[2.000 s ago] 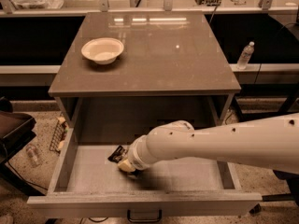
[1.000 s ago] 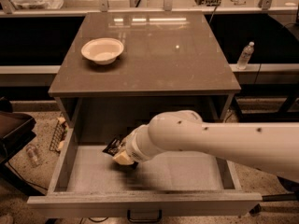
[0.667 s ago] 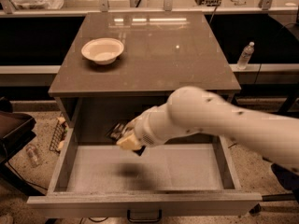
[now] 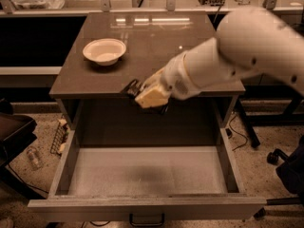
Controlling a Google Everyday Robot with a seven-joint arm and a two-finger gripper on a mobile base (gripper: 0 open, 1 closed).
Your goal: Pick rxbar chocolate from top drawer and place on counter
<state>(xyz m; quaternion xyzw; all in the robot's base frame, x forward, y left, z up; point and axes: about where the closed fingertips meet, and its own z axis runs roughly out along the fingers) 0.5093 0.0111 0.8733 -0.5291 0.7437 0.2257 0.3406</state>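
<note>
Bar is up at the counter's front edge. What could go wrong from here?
1. The gripper holds the rxbar chocolate right at the front lip of the counter. Released here, it may fall back into the open top drawer.
2. The bar looks about level with that lip, so pushing forward could snag it.
3. The white bowl sits back-left. A leftward placement might bump it.

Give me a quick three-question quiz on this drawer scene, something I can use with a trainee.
1. True or false: the rxbar chocolate lies on the floor of the top drawer.
2. Where is the claw? A) deep inside the drawer B) at the front edge of the counter, above the open drawer C) beneath the drawer
3. What does the claw grip?
Key: 1 false; 2 B; 3 the rxbar chocolate.
</note>
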